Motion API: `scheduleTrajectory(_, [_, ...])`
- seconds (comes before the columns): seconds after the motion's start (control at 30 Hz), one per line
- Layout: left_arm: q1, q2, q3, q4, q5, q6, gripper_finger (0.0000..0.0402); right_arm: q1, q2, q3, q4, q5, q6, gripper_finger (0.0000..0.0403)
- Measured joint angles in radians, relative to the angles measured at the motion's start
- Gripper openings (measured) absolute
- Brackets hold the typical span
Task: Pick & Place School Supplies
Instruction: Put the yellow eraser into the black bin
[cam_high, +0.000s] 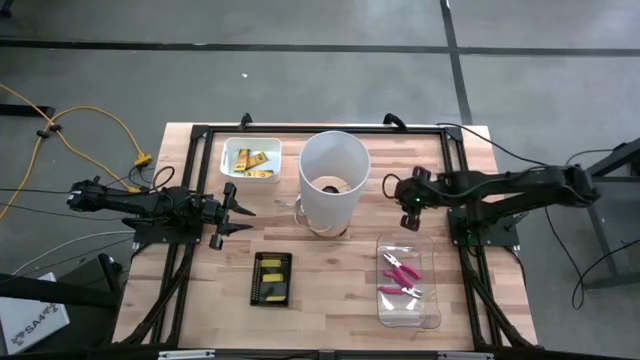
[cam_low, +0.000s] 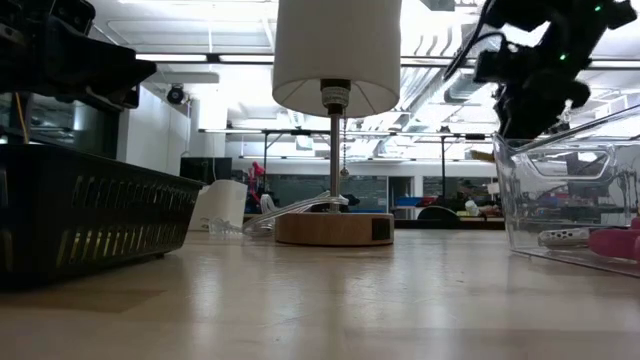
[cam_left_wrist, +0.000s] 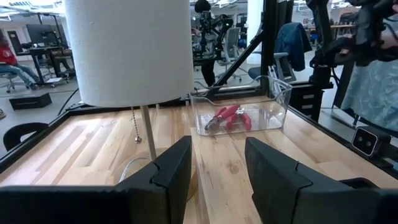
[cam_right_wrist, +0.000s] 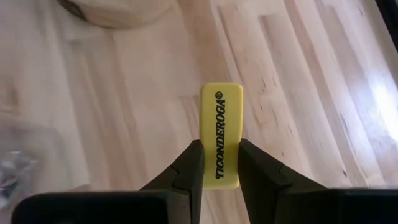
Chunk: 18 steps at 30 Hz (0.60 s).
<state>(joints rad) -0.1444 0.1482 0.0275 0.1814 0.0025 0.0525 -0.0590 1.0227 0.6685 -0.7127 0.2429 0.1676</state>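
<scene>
My right gripper (cam_high: 405, 203) hovers above the table between the lamp and the clear bin and is shut on a yellow eraser (cam_right_wrist: 221, 124) printed TICONDEROGA. Yellow printed packets lie in the white tray (cam_high: 250, 158) at the far left, and more yellow erasers in the black tray (cam_high: 271, 277) near the front. Two pink-handled pliers (cam_high: 402, 277) lie in the clear bin (cam_high: 408, 312), also seen as pliers (cam_left_wrist: 227, 117) in the left wrist view. My left gripper (cam_left_wrist: 217, 168) is open and level, left of the lamp, pointing toward the table's right; it shows in the high view as the left gripper (cam_high: 236, 211). My right gripper pinches the yellow eraser by its two long sides, at the end nearest the wrist (cam_right_wrist: 219, 171). The fingers (cam_right_wrist: 191, 163) point down from above and lie along the eraser. Its free end (cam_right_wrist: 221, 93) sticks out past the fingertips. The eraser is lifted clear of the wooden table.
A lamp with a tall white shade (cam_high: 333, 180) and a round wooden base (cam_low: 334, 228) stands mid-table between the arms, its pull chain (cam_left_wrist: 135, 124) hanging. A black frame edges the table. Bare wood lies between the black tray and the clear bin. People sit in the room beyond.
</scene>
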Motion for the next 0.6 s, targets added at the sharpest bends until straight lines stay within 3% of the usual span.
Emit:
scheduleTrajectory(0.33, [0.000,0.000,0.000,0.000,0.000,0.000,0.0144,0.129,-0.021,0.121,0.006,-0.006,0.005,0.0074])
scheduleTrajectory(0.6, [0.000,0.000,0.000,0.000,0.000,0.000,0.0144,0.271,0.033,0.161,0.053,-0.018,0.112,0.0072])
